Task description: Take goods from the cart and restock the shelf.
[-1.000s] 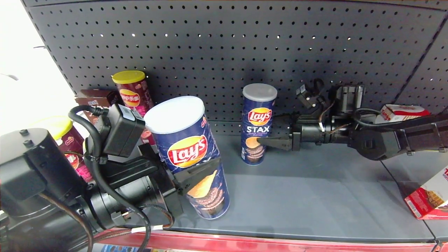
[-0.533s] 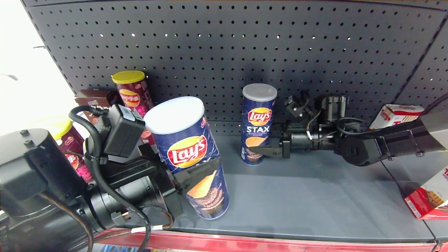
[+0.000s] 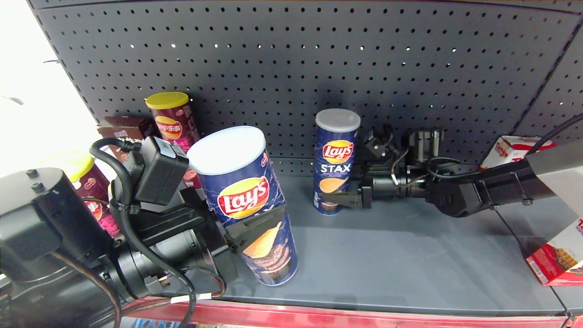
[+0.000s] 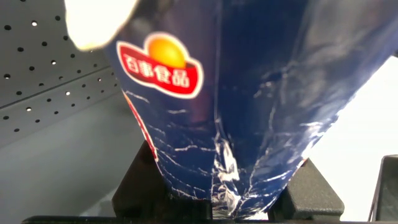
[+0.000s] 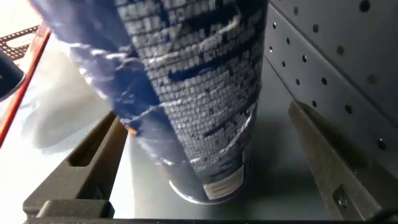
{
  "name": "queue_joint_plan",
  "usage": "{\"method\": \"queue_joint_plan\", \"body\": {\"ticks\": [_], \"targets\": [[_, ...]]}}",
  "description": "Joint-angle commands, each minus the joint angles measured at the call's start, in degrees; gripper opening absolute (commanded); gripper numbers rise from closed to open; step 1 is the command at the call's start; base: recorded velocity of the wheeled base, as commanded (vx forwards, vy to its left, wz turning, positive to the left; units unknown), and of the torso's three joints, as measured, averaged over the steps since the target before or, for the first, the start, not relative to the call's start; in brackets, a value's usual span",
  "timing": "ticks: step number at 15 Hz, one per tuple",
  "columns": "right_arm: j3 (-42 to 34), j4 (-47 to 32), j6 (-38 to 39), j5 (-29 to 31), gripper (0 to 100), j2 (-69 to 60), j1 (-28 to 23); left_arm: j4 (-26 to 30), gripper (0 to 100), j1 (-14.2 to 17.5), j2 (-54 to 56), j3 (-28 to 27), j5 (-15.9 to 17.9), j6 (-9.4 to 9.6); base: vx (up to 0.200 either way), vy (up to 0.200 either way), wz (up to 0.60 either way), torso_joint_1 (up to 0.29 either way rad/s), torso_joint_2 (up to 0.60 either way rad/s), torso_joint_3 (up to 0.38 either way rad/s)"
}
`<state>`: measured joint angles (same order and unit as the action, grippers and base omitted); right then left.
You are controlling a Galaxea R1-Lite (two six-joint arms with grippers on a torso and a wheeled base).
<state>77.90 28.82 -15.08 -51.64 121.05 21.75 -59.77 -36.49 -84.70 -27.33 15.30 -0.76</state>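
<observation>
A blue chip can [image 3: 248, 200] with a white lid leans at the front left of the grey shelf [image 3: 410, 255], its base held up off the shelf. My left gripper [image 3: 255, 224] is shut on its lower half; the left wrist view shows the can [image 4: 236, 93] clamped between the pads. A second blue can [image 3: 335, 159] stands upright by the pegboard. My right gripper [image 3: 334, 200] is open around its lower part. In the right wrist view that can [image 5: 193, 93] stands between the two fingers [image 5: 81, 168], with a gap on each side.
Maroon cans with yellow lids [image 3: 172, 118] and a brown box [image 3: 122, 127] fill the left end. Red and white boxes [image 3: 517, 146] [image 3: 558, 257] lie at the right. The pegboard wall [image 3: 291, 64] is close behind. Bare shelf lies between the two blue cans and the boxes.
My right arm has moved down a little, and its open fingers still flank the upright can. The left arm and its can have not moved.
</observation>
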Motion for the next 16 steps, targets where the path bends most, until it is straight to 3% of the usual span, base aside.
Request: {"method": "queue_joint_plan", "body": {"ticks": [1, 4, 5, 11, 16], "targets": [[0.6, 0.0, 0.0, 0.0, 100, 0.8, 0.1, 0.0, 0, 0.0, 0.1, 0.0, 0.0, -0.04, 0.0, 0.0, 0.0, 0.0, 0.0, 0.0], [2.3, 0.1, 0.0, 0.0, 100, 2.1, 0.6, 0.0, 0, 0.0, 0.0, 0.2, -0.1, -0.04, 0.0, 0.0, 0.0, 0.0, 0.0, 0.0], [2.4, 0.1, 0.0, 0.1, 0, 2.2, 0.6, 0.0, 0, 0.0, 0.0, 0.2, -0.1, -0.04, 0.0, 0.0, 0.0, 0.0, 0.0, 0.0], [0.9, 0.0, 0.0, 2.0, 0, 0.3, 1.5, -0.1, 0, 0.0, 0.1, 0.2, -0.4, -0.04, 0.0, 0.0, 0.0, 0.0, 0.0, 0.0], [-9.2, 2.7, -0.1, 2.2, 0, -8.9, 2.3, -0.1, 0, 0.5, 0.3, 0.3, -0.3, -0.04, 0.0, 0.0, 0.0, 0.0, 0.0, 0.0]]}}
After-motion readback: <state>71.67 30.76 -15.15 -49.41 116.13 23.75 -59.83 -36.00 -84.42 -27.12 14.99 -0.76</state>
